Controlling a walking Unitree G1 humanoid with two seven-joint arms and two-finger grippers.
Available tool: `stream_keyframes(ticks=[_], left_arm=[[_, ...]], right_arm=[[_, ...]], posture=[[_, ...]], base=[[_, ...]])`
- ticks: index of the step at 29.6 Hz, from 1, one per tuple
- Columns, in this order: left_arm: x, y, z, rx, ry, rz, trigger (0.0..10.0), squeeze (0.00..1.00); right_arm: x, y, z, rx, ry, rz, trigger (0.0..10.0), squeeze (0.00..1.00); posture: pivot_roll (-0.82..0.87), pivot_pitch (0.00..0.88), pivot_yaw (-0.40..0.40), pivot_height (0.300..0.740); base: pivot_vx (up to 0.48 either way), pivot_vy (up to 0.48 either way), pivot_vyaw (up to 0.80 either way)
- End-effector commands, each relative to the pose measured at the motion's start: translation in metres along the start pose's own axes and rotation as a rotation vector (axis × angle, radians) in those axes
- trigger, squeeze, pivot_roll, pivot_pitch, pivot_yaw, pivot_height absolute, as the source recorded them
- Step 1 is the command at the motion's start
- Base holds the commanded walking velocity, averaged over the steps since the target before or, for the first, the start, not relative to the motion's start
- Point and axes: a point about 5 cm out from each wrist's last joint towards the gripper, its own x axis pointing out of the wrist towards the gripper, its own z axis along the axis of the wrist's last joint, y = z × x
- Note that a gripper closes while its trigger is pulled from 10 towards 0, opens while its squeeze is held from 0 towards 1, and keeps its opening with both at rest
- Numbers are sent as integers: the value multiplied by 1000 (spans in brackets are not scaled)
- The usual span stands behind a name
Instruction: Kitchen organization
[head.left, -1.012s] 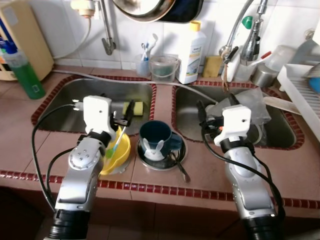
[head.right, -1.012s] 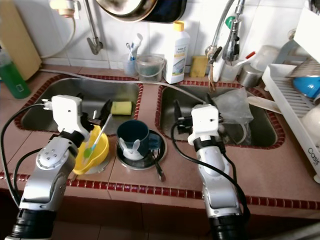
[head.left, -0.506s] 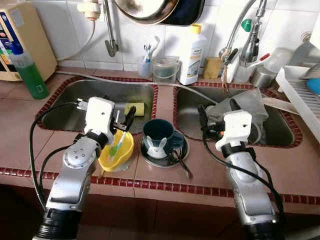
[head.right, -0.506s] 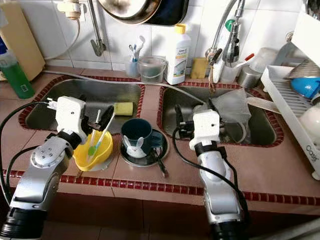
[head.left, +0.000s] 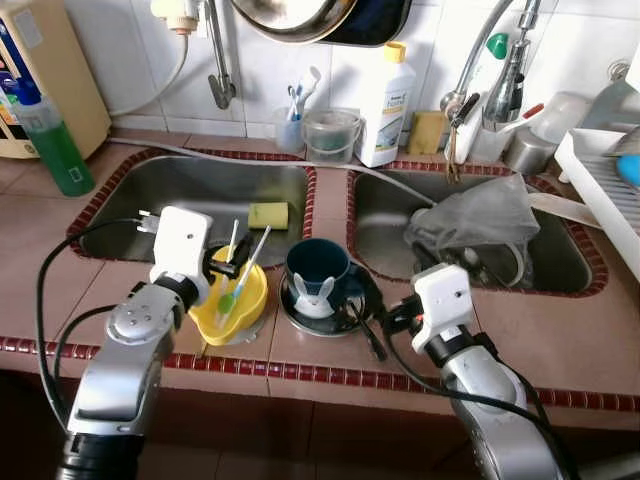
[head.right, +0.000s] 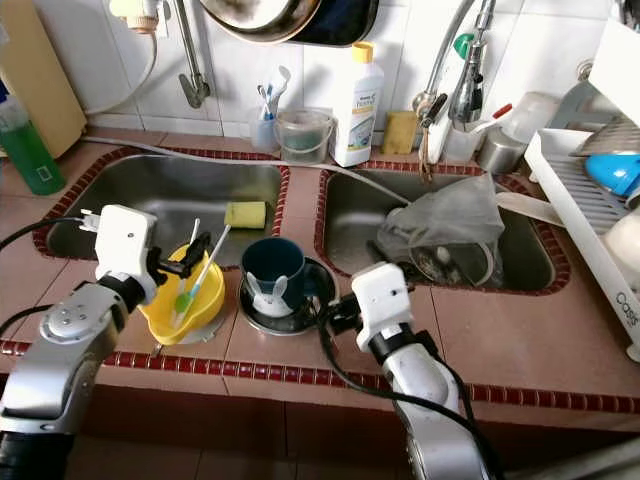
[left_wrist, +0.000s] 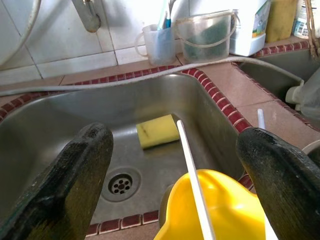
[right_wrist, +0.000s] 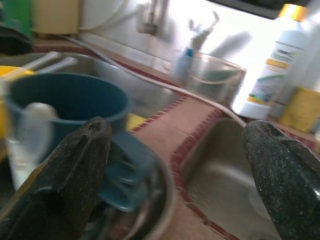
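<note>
A tiled desk (head.left: 600, 340) carries two steel sinks; the left sink (head.left: 190, 195) holds a yellow sponge (head.left: 268, 215). At the desk's front edge, a yellow bowl (head.left: 235, 305) holds a green-tipped spoon (head.left: 232, 292), beside a dark-blue mug (head.left: 318, 270) on a saucer. Left end effector (head.left: 238, 262) gapes empty above the bowl; right end effector (right_wrist: 175, 150) gapes empty beside the mug.

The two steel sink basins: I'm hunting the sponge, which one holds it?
The left steel sink basin holds the yellow rectangular sponge, lying near its right wall. The right steel sink basin holds a crumpled clear plastic bag instead.
</note>
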Motion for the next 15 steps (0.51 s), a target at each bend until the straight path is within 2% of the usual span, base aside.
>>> stream_keyframes(ticks=[1,7,9,15], left_arm=[[-4,2,6,6,-14,-13,10000,0],[-10,0,7,5,-1,-54,10000,0],[-15,-5,3,16,21,-107,10000,0],[-19,-11,6,49,5,-160,10000,0]], right_arm=[[-5,1,5,4,-5,40,10000,0],[-16,2,8,33,16,101,10000,0],[-20,4,9,36,23,129,10000,0],[-23,4,10,46,26,148,10000,0]], posture=[[-26,64,-5,740],[-28,74,-9,740],[-29,78,-9,740],[-30,80,-5,740]], base=[[0,0,0],[0,0,0],[0,0,0],[0,0,0]])
